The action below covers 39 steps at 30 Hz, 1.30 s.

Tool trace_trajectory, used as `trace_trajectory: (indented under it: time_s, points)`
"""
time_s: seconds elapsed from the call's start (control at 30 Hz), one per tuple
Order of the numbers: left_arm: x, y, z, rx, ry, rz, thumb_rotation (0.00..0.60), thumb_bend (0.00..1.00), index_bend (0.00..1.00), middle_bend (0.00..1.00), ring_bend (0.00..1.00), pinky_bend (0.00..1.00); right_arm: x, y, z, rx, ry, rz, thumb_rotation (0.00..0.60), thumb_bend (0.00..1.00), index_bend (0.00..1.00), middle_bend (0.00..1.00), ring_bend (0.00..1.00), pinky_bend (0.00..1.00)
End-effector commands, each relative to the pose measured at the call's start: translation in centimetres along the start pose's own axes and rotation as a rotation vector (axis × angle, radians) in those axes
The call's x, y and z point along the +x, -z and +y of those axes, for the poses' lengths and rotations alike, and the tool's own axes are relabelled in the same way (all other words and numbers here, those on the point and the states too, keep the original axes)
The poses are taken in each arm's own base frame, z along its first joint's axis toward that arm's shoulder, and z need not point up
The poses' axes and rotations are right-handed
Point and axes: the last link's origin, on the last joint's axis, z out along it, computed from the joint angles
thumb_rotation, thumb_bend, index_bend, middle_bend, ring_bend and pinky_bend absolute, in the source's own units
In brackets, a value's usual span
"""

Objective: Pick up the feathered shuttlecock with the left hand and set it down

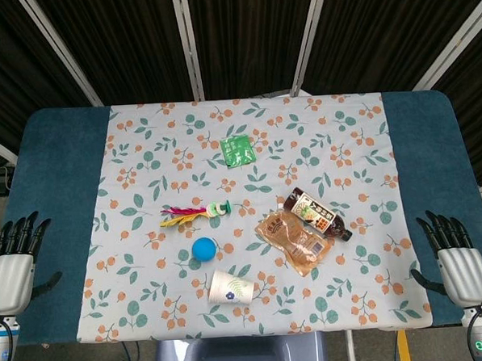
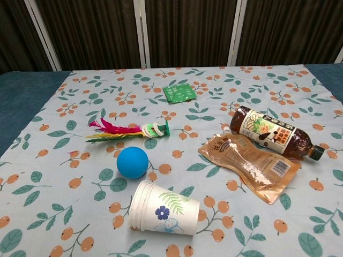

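Hands come first, nearest the robot: the left hand (image 1: 11,269) hangs off the table's near left edge, at about 8 o'clock from the cloth's centre, fingers apart and holding nothing; the right hand (image 1: 455,258) sits likewise at about 4 o'clock, fingers spread and empty. Closest on the floral cloth (image 1: 142,137), a paper cup (image 2: 163,209) lies on its side. Just beyond it at 11 o'clock rests a blue ball (image 2: 132,161). Further on, at 12 o'clock from the ball, the feathered shuttlecock (image 2: 128,131) lies flat, feathers pointing to 9 o'clock, untouched. At 3 o'clock from the ball lies an orange pouch (image 2: 252,166), touching a dark bottle (image 2: 276,134) beyond it. Farthest, a green packet (image 2: 179,92) lies flat.
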Motion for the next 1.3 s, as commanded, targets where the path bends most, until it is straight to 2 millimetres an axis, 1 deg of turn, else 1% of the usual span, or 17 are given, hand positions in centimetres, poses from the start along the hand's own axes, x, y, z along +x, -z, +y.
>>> trace_trajectory:
  time_s: [0.03,0.27,0.4,0.6,0.77,0.87,1.0,1.03,1.3]
  points:
    - [-0.1,0.0,0.0,0.003,0.003,-0.008,0.600,0.19,0.09,0.00,0.00,0.00,0.0,0.0,0.0,0.000,-0.001,-0.001,0.600,0.13,0.09,0.00,0.00,0.00]
    - [-0.2,-0.3,0.4,0.000,0.018,-0.014,0.600,0.20,0.09,0.00,0.00,0.00,-0.1,0.0,-0.2,0.005,-0.003,-0.004,0.600,0.13,0.09,0.00,0.00,0.00]
    - [-0.1,-1.5,1.6,-0.013,0.049,-0.023,0.600,0.20,0.11,0.00,0.00,0.00,-0.2,0.0,-0.4,0.011,-0.006,-0.010,0.600,0.14,0.09,0.00,0.00,0.00]
    - [-0.6,-4.7,3.9,-0.057,0.016,-0.024,0.600,0.23,0.24,0.00,0.00,0.00,-0.3,-0.1,-0.5,0.011,-0.015,-0.016,0.600,0.14,0.09,0.00,0.00,0.00]
    - [-2.4,-7.3,6.2,-0.072,0.003,-0.073,0.600,0.31,0.39,0.00,0.00,0.00,-0.2,-0.1,-0.4,0.011,-0.021,-0.018,0.600,0.13,0.09,0.00,0.00,0.00]
    - [-3.7,-8.5,7.5,-0.082,-0.014,-0.092,0.600,0.33,0.44,0.00,0.00,0.00,-0.2,0.0,-0.4,0.013,-0.023,-0.019,0.600,0.14,0.09,0.00,0.00,0.00]
    - [-5.3,-9.8,9.1,-0.101,-0.053,-0.094,0.600,0.34,0.46,0.00,0.00,0.00,-0.2,0.0,-0.4,0.015,-0.025,-0.020,0.600,0.14,0.09,0.00,0.00,0.00]
    - [-5.5,-9.9,9.3,-0.103,-0.055,-0.094,0.600,0.35,0.46,0.00,0.00,0.00,-0.2,0.0,-0.4,0.015,-0.025,-0.020,0.600,0.14,0.09,0.00,0.00,0.00]
    - [-8.8,-12.0,12.3,-0.144,-0.102,-0.091,0.600,0.35,0.48,0.00,0.00,0.00,-0.2,0.0,-0.3,0.011,-0.034,-0.023,0.600,0.13,0.09,0.00,0.00,0.00]
